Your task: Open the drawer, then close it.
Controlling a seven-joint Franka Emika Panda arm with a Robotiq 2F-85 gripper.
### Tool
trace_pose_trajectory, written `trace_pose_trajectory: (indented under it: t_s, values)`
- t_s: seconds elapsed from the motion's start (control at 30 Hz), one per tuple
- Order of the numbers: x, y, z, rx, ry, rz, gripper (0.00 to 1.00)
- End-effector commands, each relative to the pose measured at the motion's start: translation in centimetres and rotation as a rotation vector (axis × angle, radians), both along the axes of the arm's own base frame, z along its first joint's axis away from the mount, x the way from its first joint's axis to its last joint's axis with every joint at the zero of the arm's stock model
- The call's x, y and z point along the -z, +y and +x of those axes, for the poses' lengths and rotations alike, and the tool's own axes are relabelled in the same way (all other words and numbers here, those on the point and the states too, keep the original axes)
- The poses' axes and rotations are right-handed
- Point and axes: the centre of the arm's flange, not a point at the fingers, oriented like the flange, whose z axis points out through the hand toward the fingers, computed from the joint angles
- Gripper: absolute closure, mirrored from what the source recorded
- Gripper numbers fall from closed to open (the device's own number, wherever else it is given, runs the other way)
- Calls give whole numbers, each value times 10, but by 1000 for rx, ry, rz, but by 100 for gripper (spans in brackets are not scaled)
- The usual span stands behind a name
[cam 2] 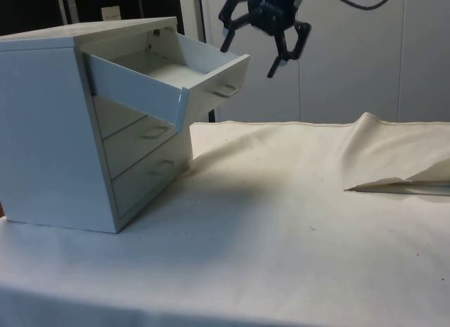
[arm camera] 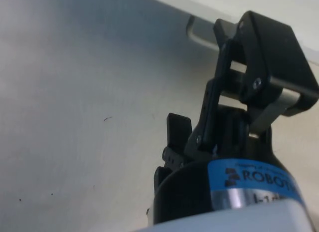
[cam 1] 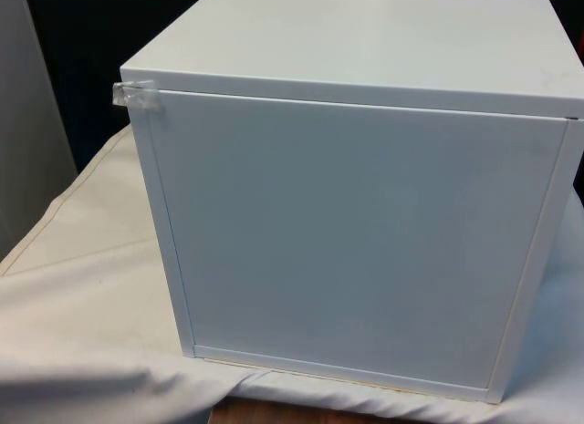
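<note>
A white chest of drawers (cam 2: 49, 130) stands on the cloth, and the front view faces its plain back panel (cam 1: 356, 232). Its top drawer (cam 2: 165, 74) is pulled far out, with nothing visible inside. A metal handle (cam 2: 226, 91) sits on the drawer's front panel. My gripper (cam 2: 249, 58) hangs open just above and beyond the outer corner of that panel, touching nothing. In the wrist view the black fingers (arm camera: 259, 67) are spread, with the handle (arm camera: 199, 35) beyond them.
The three lower drawers (cam 2: 148, 151) are shut. A raised fold of the white cloth (cam 2: 394, 183) lies at the side view's right. A scrap of clear tape (cam 1: 132, 94) sticks out from the chest's upper back corner.
</note>
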Motion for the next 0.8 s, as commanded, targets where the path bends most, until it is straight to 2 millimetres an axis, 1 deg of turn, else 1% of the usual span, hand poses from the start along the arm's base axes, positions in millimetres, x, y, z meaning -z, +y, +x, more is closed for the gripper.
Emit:
trace_pose_trajectory:
  t_s: [0.0,0.17,0.3,0.33,0.5,0.57,0.6,0.73,0.77]
  values:
    - [4,-1,-1,0,-12,-7,0]
    - [19,4,-3,-6,-1,-15,0]
    - [26,7,-2,-7,2,-19,0]
    - [32,7,-1,-7,5,-23,0]
    - [41,11,-1,-15,25,-13,0]
    - [46,9,1,-5,11,-31,1]
    - [47,10,2,-4,12,-32,5]
    - [51,10,3,-3,13,-34,28]
    - [52,14,0,-15,29,-18,33]
